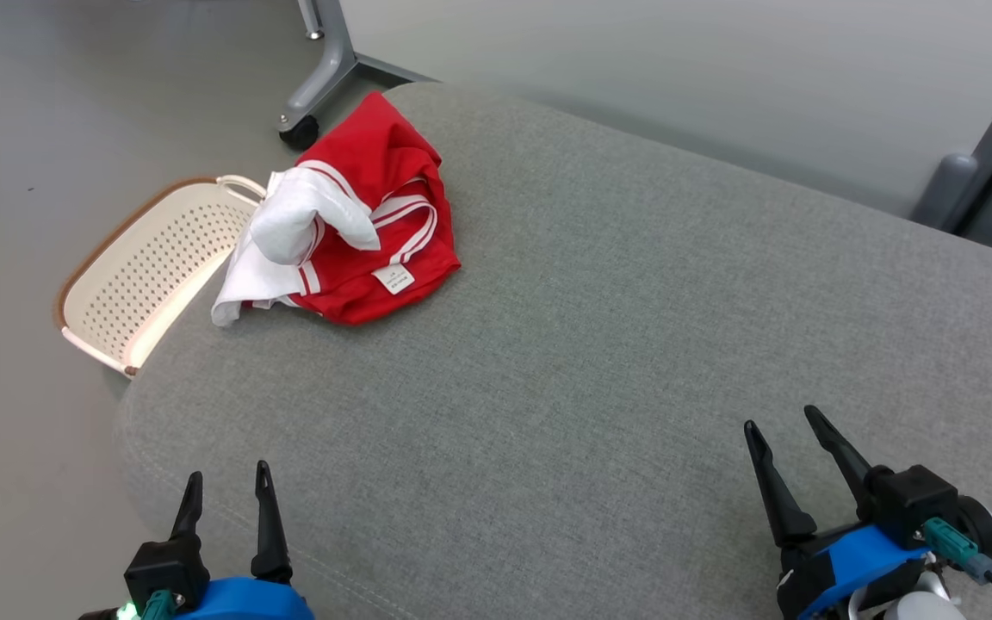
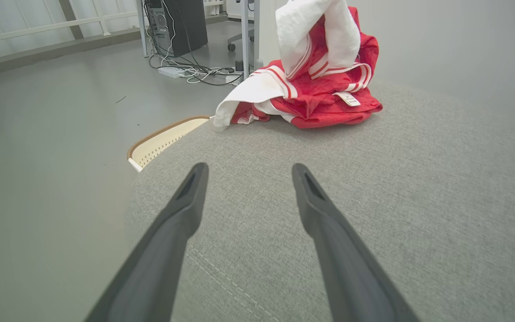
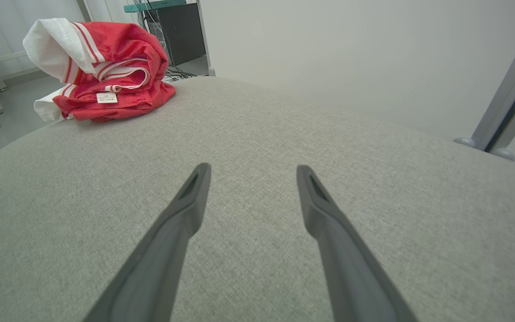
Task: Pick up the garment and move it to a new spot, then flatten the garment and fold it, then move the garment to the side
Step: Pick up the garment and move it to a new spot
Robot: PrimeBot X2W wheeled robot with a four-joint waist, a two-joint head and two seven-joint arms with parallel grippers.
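One garment (image 1: 380,185), grey cushion (image 1: 599,344), floor (image 1: 31,112)

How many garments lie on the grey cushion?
1: the red and white garment lies crumpled at the far left edge of the cushion, near the basket. Its folds may hide another.

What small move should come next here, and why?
Probably reach the left hand forward toward the garment. The garment lies crumpled at the far left corner of the cushion, beside the basket, with nothing touching it. The left hand and the right hand are open and empty at the near edge, and the left is on the garment's side.
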